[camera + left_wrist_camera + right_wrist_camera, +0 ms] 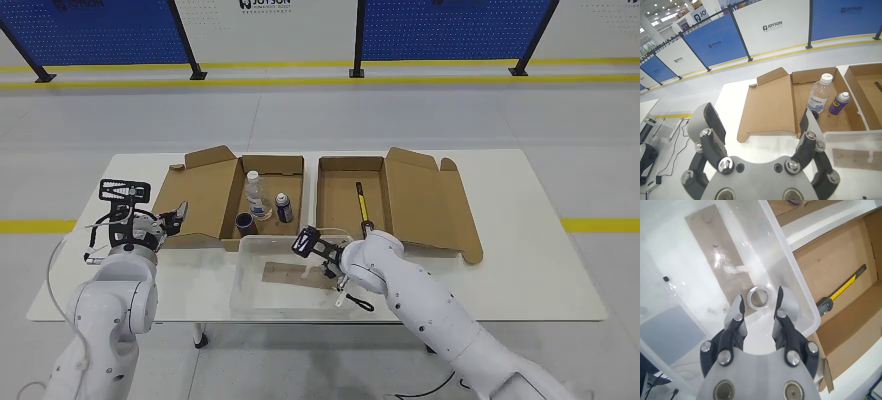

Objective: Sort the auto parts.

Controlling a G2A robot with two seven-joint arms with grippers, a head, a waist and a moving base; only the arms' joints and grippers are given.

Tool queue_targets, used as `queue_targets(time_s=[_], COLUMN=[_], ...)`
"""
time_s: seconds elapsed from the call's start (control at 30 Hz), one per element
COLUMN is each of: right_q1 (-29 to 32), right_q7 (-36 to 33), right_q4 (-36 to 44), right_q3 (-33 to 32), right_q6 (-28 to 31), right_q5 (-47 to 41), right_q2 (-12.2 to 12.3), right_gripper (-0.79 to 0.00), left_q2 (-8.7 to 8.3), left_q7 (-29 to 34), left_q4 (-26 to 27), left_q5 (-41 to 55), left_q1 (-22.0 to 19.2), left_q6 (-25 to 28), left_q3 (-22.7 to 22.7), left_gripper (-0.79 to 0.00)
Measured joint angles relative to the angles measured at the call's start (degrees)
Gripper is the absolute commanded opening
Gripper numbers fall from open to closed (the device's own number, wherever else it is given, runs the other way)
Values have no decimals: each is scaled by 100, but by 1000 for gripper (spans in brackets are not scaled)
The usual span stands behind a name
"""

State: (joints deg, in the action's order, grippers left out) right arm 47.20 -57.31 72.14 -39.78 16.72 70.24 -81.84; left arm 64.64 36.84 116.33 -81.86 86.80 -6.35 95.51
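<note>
Two fingers of the right end effector (pixel 760 292) spread partway, and the shiny silver ring (pixel 759 288) lies flat just ahead between them, on the clear bin's (pixel 791 256) floor near its corner: wall close on one side, open floor on the other. Left end effector (pixel 759 111) hangs spread, cardboard box (pixel 768 106) ahead

A: Floor and furniture, logged?
B: Pale grey floor (pixel 300 115). One white table (pixel 530 270), with a yellow stripe (pixel 605 225) at its 3 and 9 o'clock.
A: Beyond it?
B: At 12 o'clock, blue panels (pixel 100 30) and white pegboard panels (pixel 270 35) on black posts (pixel 358 40). Ceiling spotlights (pixel 663 7) are lit near 10 o'clock.
</note>
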Motion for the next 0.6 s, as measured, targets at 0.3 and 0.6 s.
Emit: queue_targets(time_s=[0.3,0.6], right_q1=[-292,-428], right_q7=[81,130], right_q4=[-820,-1139], right_q3=[253,362], right_q6=[123,261], right_q5=[-480,-714], right_q2=[-241,-377], right_gripper=[-400,-336], left_q2=[0,0], left_q7=[0,0], left_q4=[0,0], left_q5=[0,0], left_q1=[0,0], left_q6=[0,0], left_q3=[0,0], left_gripper=[0,0])
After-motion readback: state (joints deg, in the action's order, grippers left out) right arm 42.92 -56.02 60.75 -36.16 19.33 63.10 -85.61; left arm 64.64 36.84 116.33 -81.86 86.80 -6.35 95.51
